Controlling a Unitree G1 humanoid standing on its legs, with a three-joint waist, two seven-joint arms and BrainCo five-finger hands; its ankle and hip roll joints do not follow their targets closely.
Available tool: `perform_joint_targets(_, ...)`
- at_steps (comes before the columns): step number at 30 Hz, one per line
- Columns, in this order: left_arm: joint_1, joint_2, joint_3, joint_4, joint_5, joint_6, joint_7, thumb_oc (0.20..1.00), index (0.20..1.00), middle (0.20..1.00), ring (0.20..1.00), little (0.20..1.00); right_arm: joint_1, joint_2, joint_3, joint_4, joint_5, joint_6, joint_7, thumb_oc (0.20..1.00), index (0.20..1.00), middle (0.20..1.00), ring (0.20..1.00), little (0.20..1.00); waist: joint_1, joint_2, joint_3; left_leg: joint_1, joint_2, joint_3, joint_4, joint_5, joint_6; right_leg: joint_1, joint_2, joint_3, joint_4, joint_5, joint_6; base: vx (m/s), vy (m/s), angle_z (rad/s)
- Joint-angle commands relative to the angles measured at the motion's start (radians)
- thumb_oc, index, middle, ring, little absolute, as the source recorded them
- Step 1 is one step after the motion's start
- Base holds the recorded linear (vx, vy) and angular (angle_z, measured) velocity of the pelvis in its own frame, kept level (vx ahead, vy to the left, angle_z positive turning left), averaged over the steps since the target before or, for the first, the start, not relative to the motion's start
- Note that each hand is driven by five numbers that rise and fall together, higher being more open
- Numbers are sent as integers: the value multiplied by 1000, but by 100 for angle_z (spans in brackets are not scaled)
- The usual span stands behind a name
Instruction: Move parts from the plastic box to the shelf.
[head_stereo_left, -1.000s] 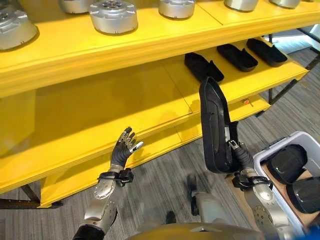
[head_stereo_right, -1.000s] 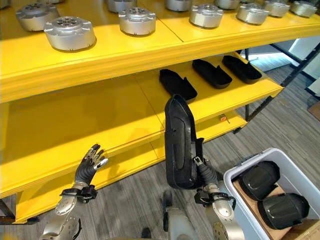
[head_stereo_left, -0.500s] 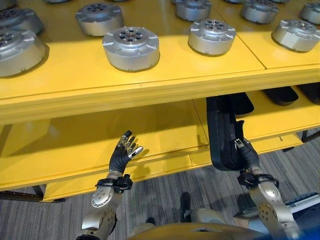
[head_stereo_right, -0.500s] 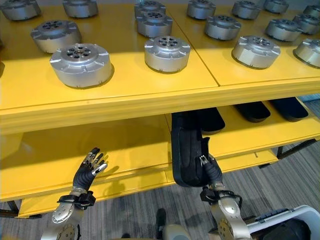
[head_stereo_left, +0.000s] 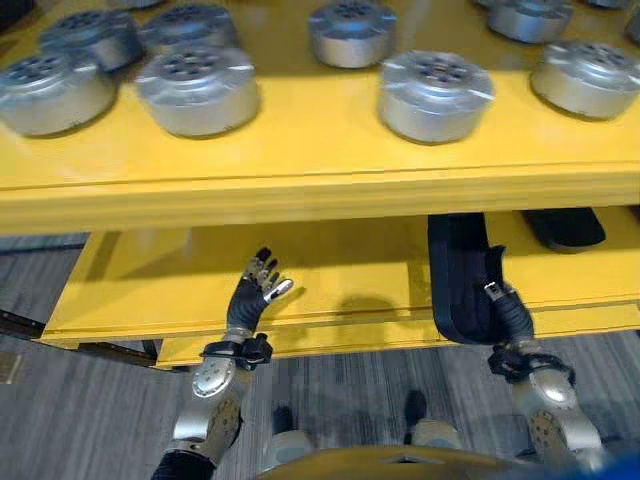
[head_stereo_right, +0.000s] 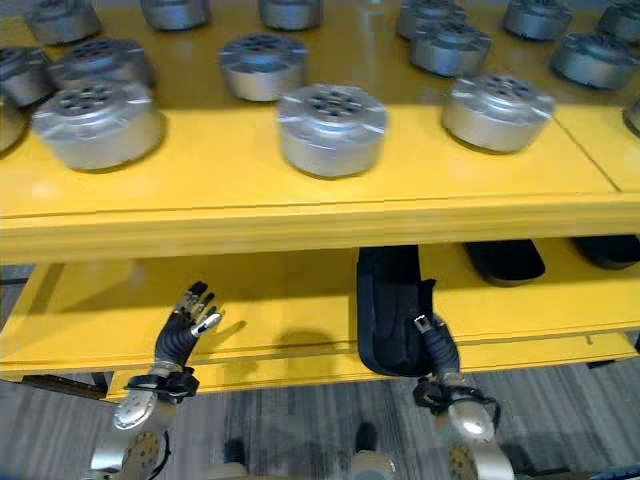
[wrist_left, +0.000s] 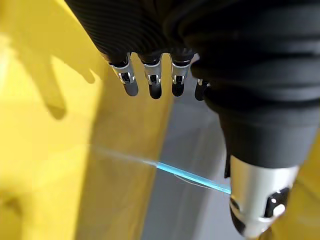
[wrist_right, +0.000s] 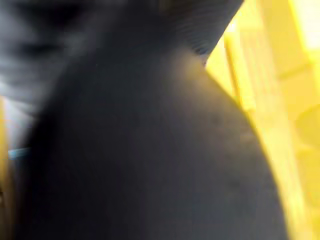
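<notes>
A long black curved part (head_stereo_left: 462, 275) stands upright in front of the yellow shelf's (head_stereo_left: 300, 180) middle level, its top end hidden behind the upper board's edge. My right hand (head_stereo_left: 508, 310) is shut on its lower end, fingers curled round the rim; the same black part (wrist_right: 150, 150) shows dark and close in the right wrist view. My left hand (head_stereo_left: 253, 295) is raised open over the middle board's front edge, holding nothing, its fingers (wrist_left: 150, 80) straight above the yellow board. More black parts (head_stereo_right: 505, 262) lie on the middle level to the right.
Several round silver metal discs (head_stereo_right: 330, 128) stand in rows on the top board. The middle board (head_stereo_left: 160, 280) to the left of the held part is bare yellow. Grey carpet floor (head_stereo_left: 70, 400) lies below the shelf's lower edge.
The camera has swung left, so the shelf has shifted in view. The black part and my right hand stay at the middle level's front edge. My left hand is still raised and open.
</notes>
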Motion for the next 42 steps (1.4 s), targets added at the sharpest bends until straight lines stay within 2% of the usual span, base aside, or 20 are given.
perform_joint_targets(1, 22, 43, 24, -63, -5, -55, -10, 1000, 1000, 1000, 1000, 1000, -79, -2, -23, -87, 4, -72, 5, 200, 200, 200, 200, 200, 33, -19, -23, -85, 39, 12, 92, 9, 16, 82, -60, -7, 42, 37, 76, 115, 206, 7)
perform_joint_targets(6, 23, 55, 23, -54, 3, -48, 0, 1000, 1000, 1000, 1000, 1000, -152, 1, 6, -69, -4, -69, -13, 200, 200, 200, 200, 200, 60, -42, -25, -94, 15, 5, 100, -9, 30, 95, -81, -36, 38, 57, 91, 64, 84, 6)
perform_joint_targets(9, 21, 57, 12, -52, -1, -40, 7, 1000, 1000, 1000, 1000, 1000, -277, 5, 39, -10, -37, -67, -60, 200, 200, 200, 200, 200, 90, -54, -34, -91, 10, 2, 98, -12, 35, 103, -85, -53, 36, 61, 95, 44, 11, 12)
perform_joint_targets(19, 11, 70, -8, -61, -21, -30, 12, 1000, 1000, 1000, 1000, 1000, -535, 17, 93, 165, -63, -59, -153, 200, 200, 200, 200, 200, 137, -48, -40, -91, 28, -12, 110, -11, 26, 111, -70, -62, 43, 12, 83, -8, -19, 0)
perform_joint_targets(21, -7, 84, -35, -68, -31, -27, 8, 1000, 1000, 1000, 1000, 1000, -618, 30, 104, 247, -59, -53, -186, 200, 200, 200, 200, 200, 150, -40, -16, -116, 41, -26, 151, -15, 21, 83, -71, -62, 102, -27, 73, -135, -47, 7)
perform_joint_targets(25, -64, 98, -82, -72, -60, -37, 15, 1000, 1000, 1000, 1000, 1000, -730, 35, 110, 331, -51, -56, -222, 200, 200, 200, 200, 200, 156, -11, 71, -216, 64, -64, 311, -49, 1, -31, -83, -44, 286, -97, 63, -264, -53, 12)
perform_joint_targets(26, -74, 94, -99, -75, -77, -37, 16, 1000, 1000, 1000, 1000, 1000, -782, 20, 107, 387, -52, -49, -236, 200, 200, 200, 200, 200, 150, 13, 95, -269, 80, -88, 416, -86, -11, -90, -84, -40, 406, -151, 52, -228, -47, 20)
perform_joint_targets(31, -89, 98, -116, -82, -87, -36, 20, 1000, 1000, 1000, 1000, 1000, -865, -3, 104, 473, -66, -44, -254, 200, 200, 200, 200, 200, 149, 27, 107, -317, 101, -105, 514, -128, -16, -154, -91, -20, 522, -209, 42, -112, -19, -4)
perform_joint_targets(32, -110, 101, -142, -80, -93, -34, 27, 1000, 1000, 1000, 1000, 1000, -972, -33, 108, 623, -58, -40, -272, 200, 200, 200, 200, 200, 145, 41, 130, -365, 108, -127, 616, -179, -15, -212, -94, 9, 637, -270, 26, -120, 3, -25)
perform_joint_targets(37, -130, 116, -164, -85, -93, -37, 35, 1000, 1000, 1000, 1000, 1000, -1073, -90, 108, 756, -40, -35, -278, 200, 200, 200, 200, 200, 144, 51, 162, -423, 105, -148, 676, -199, -10, -265, -97, 19, 698, -295, 13, -77, -3, -6)
perform_joint_targets(42, -170, 131, -186, -79, -90, -51, 52, 1000, 1000, 1000, 1000, 1000, -1189, -201, 103, 938, -50, -32, -306, 200, 200, 200, 200, 200, 142, 71, 201, -511, 91, -162, 729, -207, -5, -345, -104, 29, 750, -309, 3, -52, 3, 7)
